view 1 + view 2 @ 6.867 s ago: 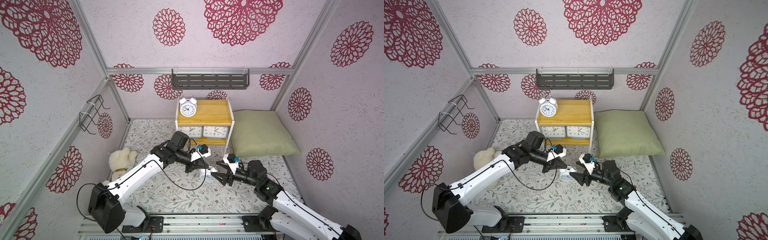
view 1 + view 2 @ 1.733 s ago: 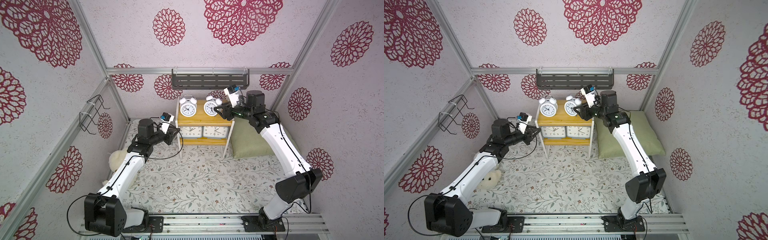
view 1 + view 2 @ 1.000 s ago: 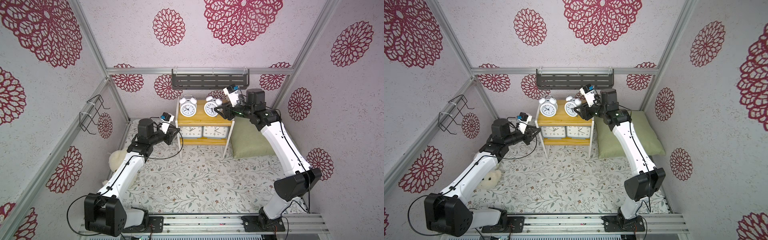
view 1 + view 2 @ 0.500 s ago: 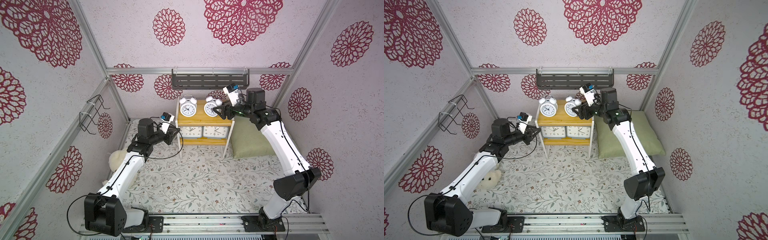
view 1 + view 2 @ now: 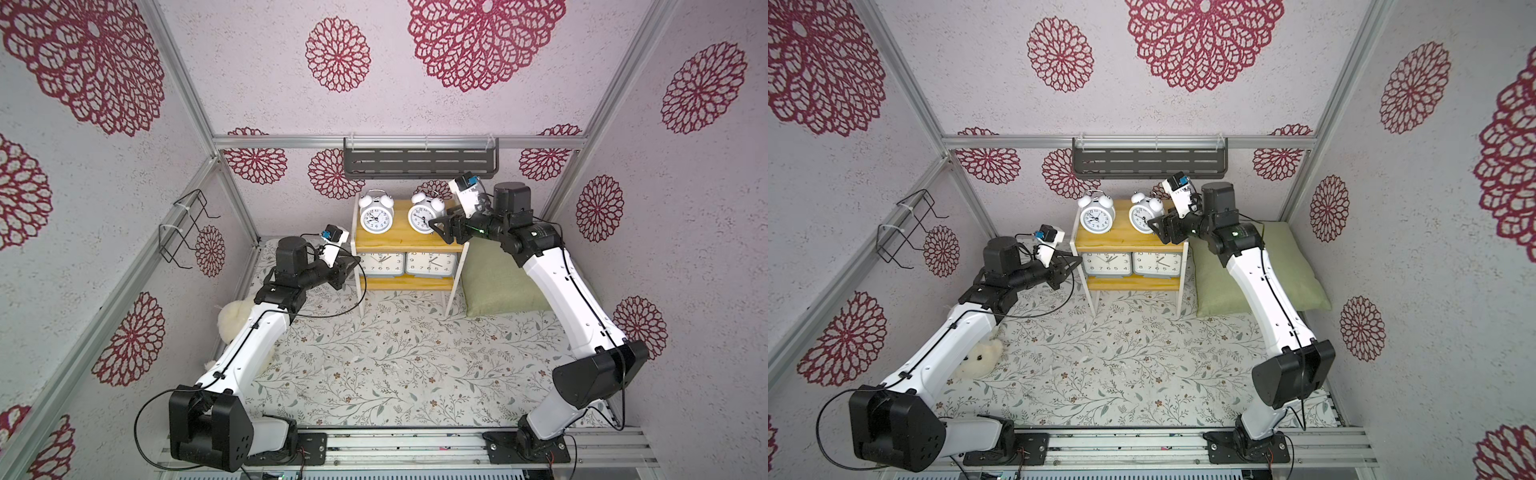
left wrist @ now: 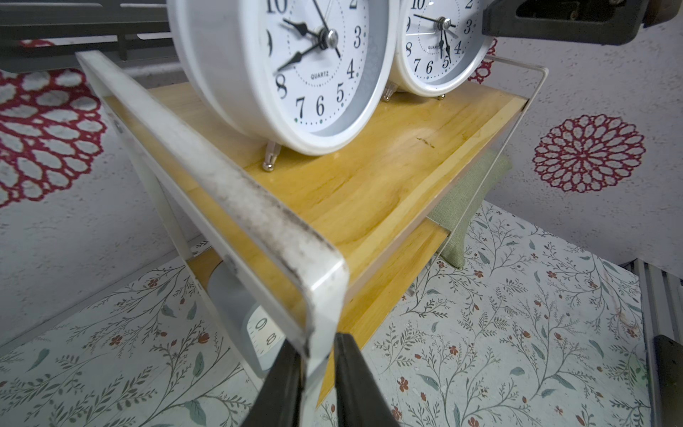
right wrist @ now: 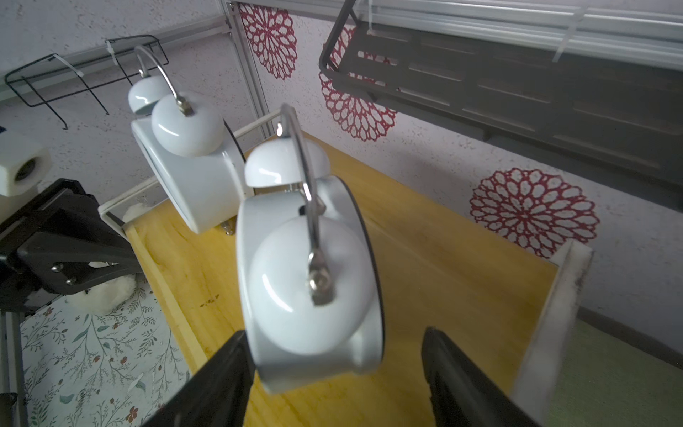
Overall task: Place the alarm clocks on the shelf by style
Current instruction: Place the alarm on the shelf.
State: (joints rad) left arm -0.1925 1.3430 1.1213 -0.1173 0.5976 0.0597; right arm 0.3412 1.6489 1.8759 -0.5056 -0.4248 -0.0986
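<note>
Left wrist view: the left fingers (image 6: 354, 384) pinch the front left leg of the shelf (image 6: 369, 185), one black finger on each side of the white bar just below the top board's corner. In both top views the shelf stands at the back edge of the bench (image 5: 395, 365), near the back wall. A green pillow (image 5: 498, 286) lies just beside its right legs.

On the lower board two grey clocks sit side by side with their dials facing forward: the left grey clock (image 5: 381, 264) and the right grey clock (image 5: 432, 264). On the top board two white bell clocks stand upright on their feet, apart from each other. The left bell clock (image 5: 376, 216) is near the left edge and the right bell clock (image 5: 422, 216) is right of the middle.

The right fingers (image 7: 462, 377) are spread around the right bell clock, reaching in from the board's right end. One is close against the clock's front rim and the other is apart from its back; whether the close one touches cannot be told. On the wall above hangs a dark grey rack (image 5: 419, 162).
</note>
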